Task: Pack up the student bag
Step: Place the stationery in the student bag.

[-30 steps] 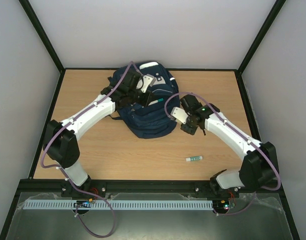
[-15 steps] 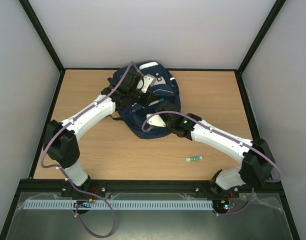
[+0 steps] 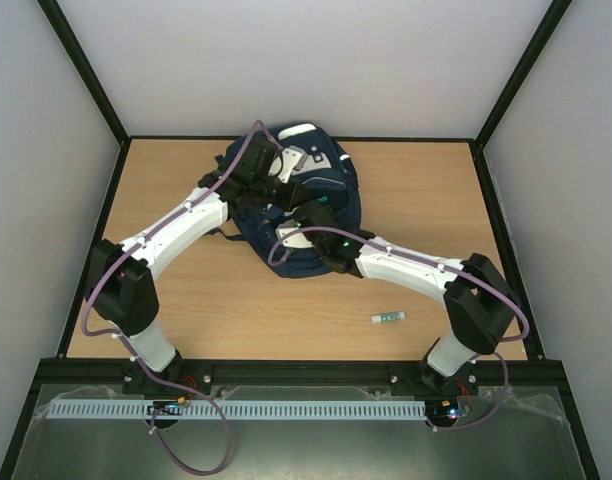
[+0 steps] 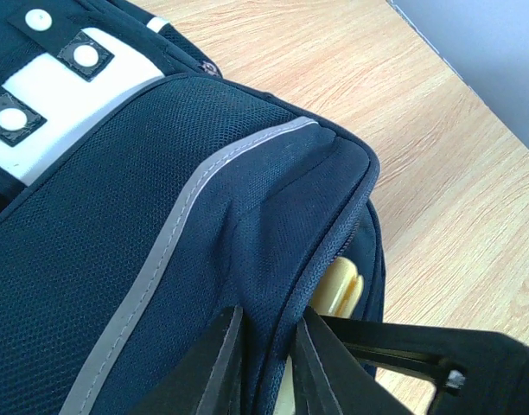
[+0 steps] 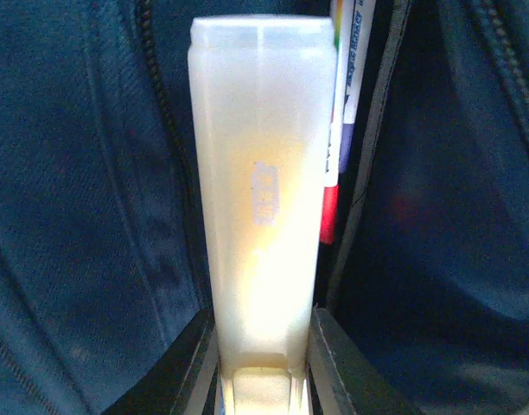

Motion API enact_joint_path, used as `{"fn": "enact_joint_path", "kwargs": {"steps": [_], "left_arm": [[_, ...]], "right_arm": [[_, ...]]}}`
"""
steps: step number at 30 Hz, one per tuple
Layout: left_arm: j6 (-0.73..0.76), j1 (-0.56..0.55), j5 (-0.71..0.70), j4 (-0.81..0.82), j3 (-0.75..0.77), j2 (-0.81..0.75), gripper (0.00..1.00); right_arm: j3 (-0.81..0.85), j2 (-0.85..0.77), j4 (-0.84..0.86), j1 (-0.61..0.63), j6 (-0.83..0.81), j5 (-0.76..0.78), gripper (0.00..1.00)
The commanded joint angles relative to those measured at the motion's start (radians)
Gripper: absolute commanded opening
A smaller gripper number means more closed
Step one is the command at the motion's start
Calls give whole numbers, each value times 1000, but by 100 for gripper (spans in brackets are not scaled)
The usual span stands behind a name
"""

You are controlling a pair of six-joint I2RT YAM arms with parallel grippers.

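Matt navy mesh-cloth student bag (image 4: 117, 259), translucent smooth plastic tube (image 5: 260, 190), wood-grain table (image 3: 236, 310)

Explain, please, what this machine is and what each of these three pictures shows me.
The machine is a pair of white robot arms, a left arm and a right arm, bolted at the near edge of a wooden table. The wide picture comes from a fixed camera above and behind them; each close-up comes from a wrist camera. A navy backpack lies on the table, with a small white-and-green stick nearer the arms. The left fingers pinch the backpack's rim by its opening. The right fingers hold a pale tube at that opening, where markers show.
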Motion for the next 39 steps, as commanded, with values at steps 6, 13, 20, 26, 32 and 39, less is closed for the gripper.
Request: {"fn": "enact_joint_path", "kwargs": {"steps": [6,13,20,26,32,39], "left_arm": [[-42,32,67,57,27,-53,15],[-45,42,71,64,22,-50,15],[-52,49,82,68,20,-42,15],[-56,51,68,66,18,-32,15],[-40,38,34,58,17,-30,15],[-39,32,36,43,27,-9,15]], "right_arm": [[24,131,210,-17,-85,30,11],[23,171,375,-51,-59,58,35],[25,15,62,-40,161,-44,39],[-40,-153,-212,-40,382,-245,42],[-160,-322,-370,-40,613,-476,42],[-346,-540,-424,-119,830,-692,46]]}}
